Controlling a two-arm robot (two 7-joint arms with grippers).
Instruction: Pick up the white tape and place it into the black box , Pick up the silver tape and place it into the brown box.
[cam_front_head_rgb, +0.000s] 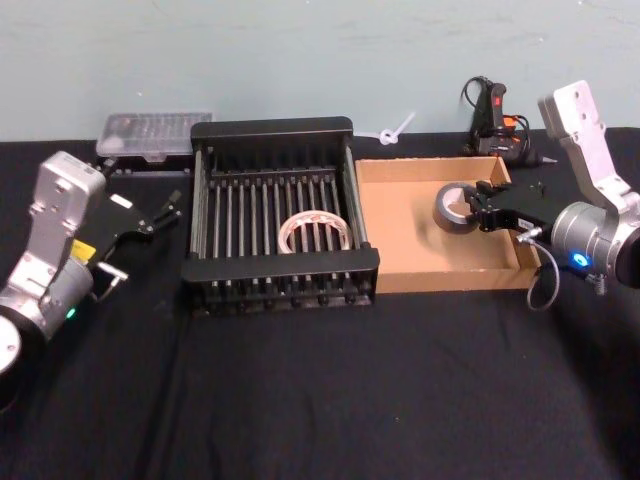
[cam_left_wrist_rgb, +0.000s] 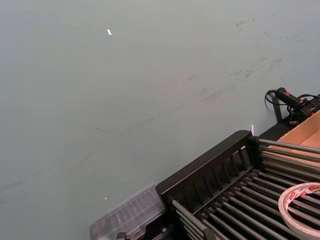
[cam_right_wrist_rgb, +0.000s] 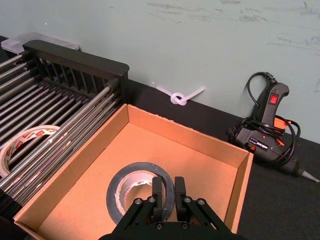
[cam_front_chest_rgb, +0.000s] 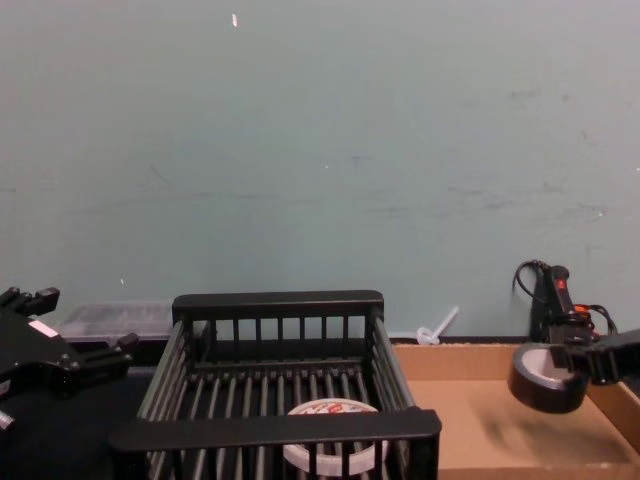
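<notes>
Right end effector (cam_right_wrist_rgb: 169, 194) pinches dull-grey ring-shaped silver tape (cam_right_wrist_rgb: 135, 192).

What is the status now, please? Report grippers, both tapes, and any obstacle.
Right gripper shut on silver tape, held above brown box. Left gripper open, idle beside black box. White tape inside black box. No obstacle.

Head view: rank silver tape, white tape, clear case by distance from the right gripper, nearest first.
1. Silver tape: gripped by the right gripper, above the brown box.
2. White tape: in the black box, towards the front right.
3. Clear case: far left, by the wall.
</notes>
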